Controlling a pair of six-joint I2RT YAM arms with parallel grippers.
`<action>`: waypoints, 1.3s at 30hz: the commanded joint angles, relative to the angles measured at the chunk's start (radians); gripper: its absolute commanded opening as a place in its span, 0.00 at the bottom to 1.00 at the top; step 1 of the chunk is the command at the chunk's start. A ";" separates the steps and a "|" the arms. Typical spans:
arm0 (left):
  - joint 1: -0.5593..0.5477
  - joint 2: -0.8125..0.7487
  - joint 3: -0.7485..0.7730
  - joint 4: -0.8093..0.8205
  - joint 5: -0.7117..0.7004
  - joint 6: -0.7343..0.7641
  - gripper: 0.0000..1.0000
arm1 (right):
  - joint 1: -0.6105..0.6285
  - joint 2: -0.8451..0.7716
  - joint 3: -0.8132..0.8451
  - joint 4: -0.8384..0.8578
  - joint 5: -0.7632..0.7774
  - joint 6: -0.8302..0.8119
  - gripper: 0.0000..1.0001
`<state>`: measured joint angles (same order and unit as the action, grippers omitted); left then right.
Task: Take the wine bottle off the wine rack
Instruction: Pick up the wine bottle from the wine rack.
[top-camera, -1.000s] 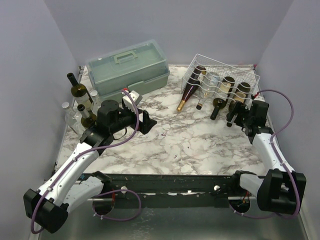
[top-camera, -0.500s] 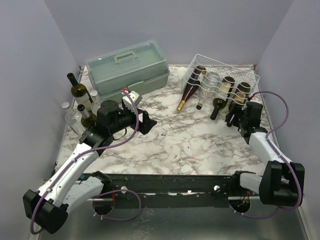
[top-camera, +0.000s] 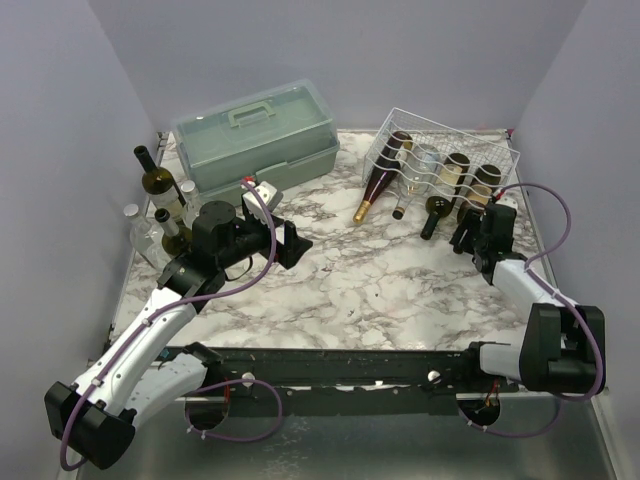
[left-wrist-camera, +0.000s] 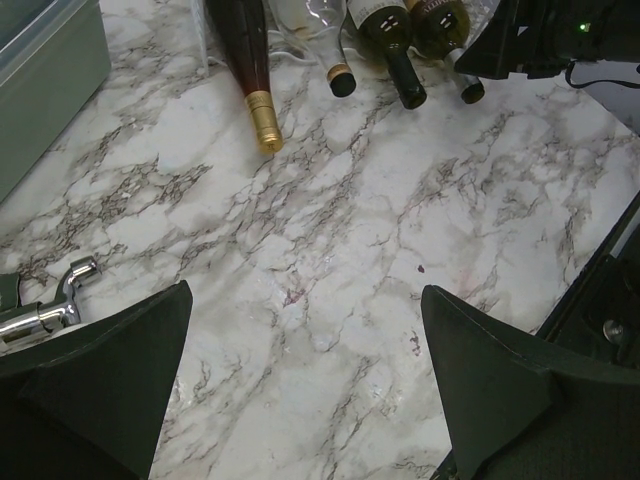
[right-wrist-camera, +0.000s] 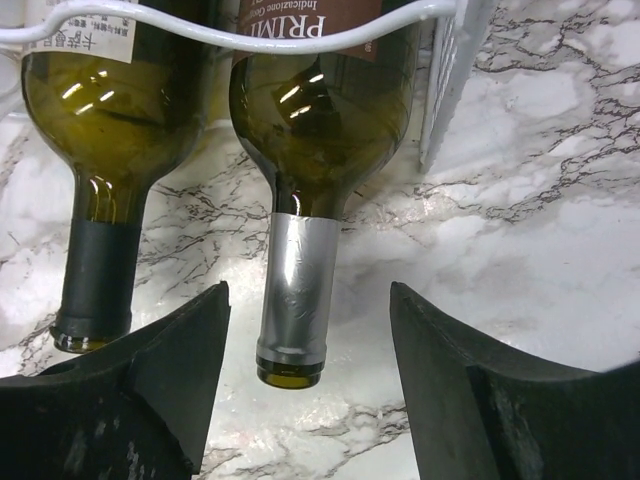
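Note:
The white wire wine rack (top-camera: 447, 140) stands at the back right with several bottles lying in it, necks toward me. In the right wrist view the rightmost green bottle (right-wrist-camera: 320, 110) has a silver-foiled neck (right-wrist-camera: 295, 300) that lies between my open right fingers. A second green bottle (right-wrist-camera: 105, 150) with a black-capped neck lies left of it. My right gripper (right-wrist-camera: 310, 350) (top-camera: 468, 235) is open around the silver neck tip, not touching it. My left gripper (left-wrist-camera: 305, 380) (top-camera: 290, 243) is open and empty over bare marble at mid-left.
A grey-green plastic toolbox (top-camera: 258, 135) stands at the back left. Several upright bottles (top-camera: 160, 190) stand at the far left edge. A dark red bottle (top-camera: 378, 185) with a gold neck and a clear bottle (top-camera: 420, 165) lie in the rack's left slots.
My right gripper has moved down and slightly left, closing in on the rightmost bottle's neck. The left arm has barely moved.

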<state>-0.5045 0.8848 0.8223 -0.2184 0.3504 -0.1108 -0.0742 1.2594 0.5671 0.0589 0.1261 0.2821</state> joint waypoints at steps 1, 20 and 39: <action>-0.005 -0.017 0.002 0.003 -0.020 0.014 0.99 | 0.012 0.024 0.018 0.048 0.064 0.008 0.68; -0.005 -0.012 0.006 0.002 -0.016 0.014 0.99 | 0.056 0.143 0.037 0.121 0.142 0.039 0.64; -0.005 -0.009 0.006 -0.002 -0.015 0.017 0.99 | 0.066 0.266 0.091 0.100 0.153 0.080 0.44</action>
<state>-0.5045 0.8845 0.8223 -0.2192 0.3473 -0.1093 -0.0128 1.4975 0.6247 0.1627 0.2466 0.3405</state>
